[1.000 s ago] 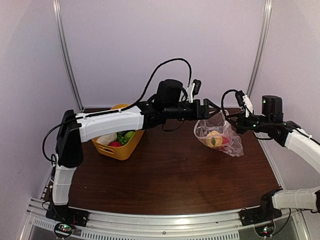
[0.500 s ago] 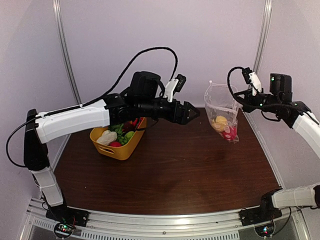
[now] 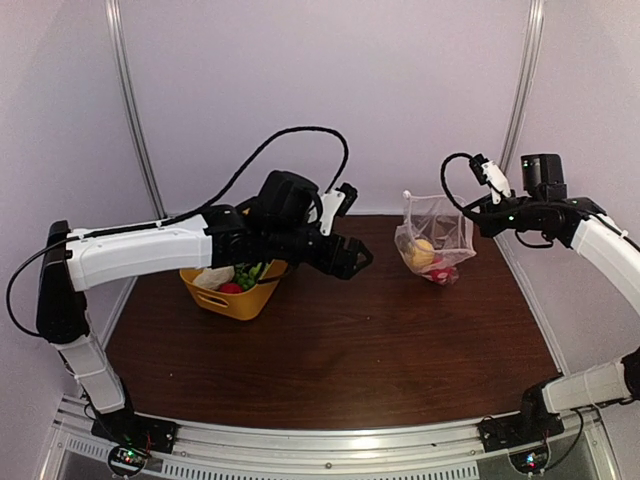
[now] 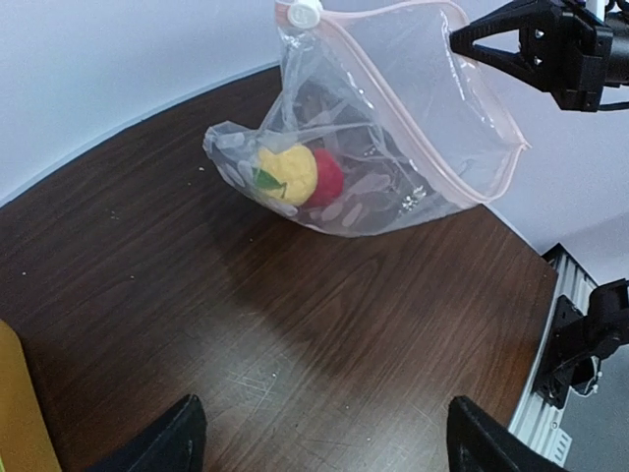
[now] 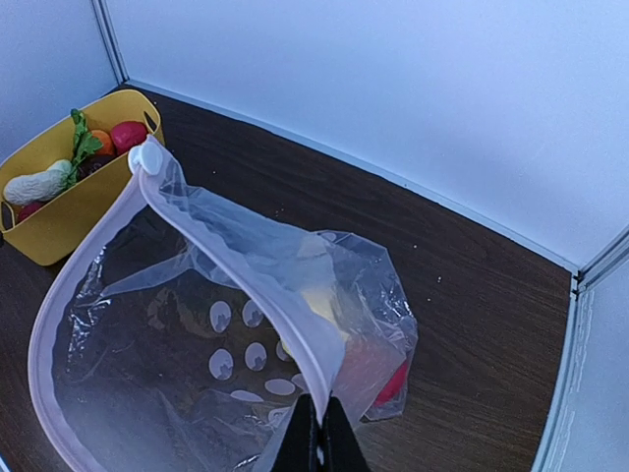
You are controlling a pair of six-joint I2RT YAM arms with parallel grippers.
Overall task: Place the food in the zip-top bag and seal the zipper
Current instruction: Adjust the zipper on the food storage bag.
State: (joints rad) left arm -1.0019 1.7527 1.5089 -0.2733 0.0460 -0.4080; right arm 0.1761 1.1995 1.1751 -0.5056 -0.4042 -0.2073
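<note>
The clear zip-top bag point(image 3: 436, 238) hangs open from my right gripper point(image 3: 472, 214), its bottom sagging onto the table. In the right wrist view the right gripper point(image 5: 322, 435) is shut on the bag's mouth edge. The zipper point(image 4: 434, 110) is a pale pink strip with a white slider point(image 5: 149, 157) at its far end. Inside the bag lie a yellow fruit point(image 4: 287, 173) and a red one point(image 4: 330, 179). My left gripper point(image 3: 358, 258) is open and empty above the table, left of the bag; its fingertips point(image 4: 183, 435) stand wide apart.
The yellow tub point(image 3: 236, 298) stands at the left, under my left arm, and holds more food: white, green, red and orange pieces point(image 5: 90, 147). The back wall and a metal post point(image 3: 520, 110) are close behind the bag.
My left gripper has drawn back leftward from the bag's mouth and dropped lower. My right gripper lifted the bag.
</note>
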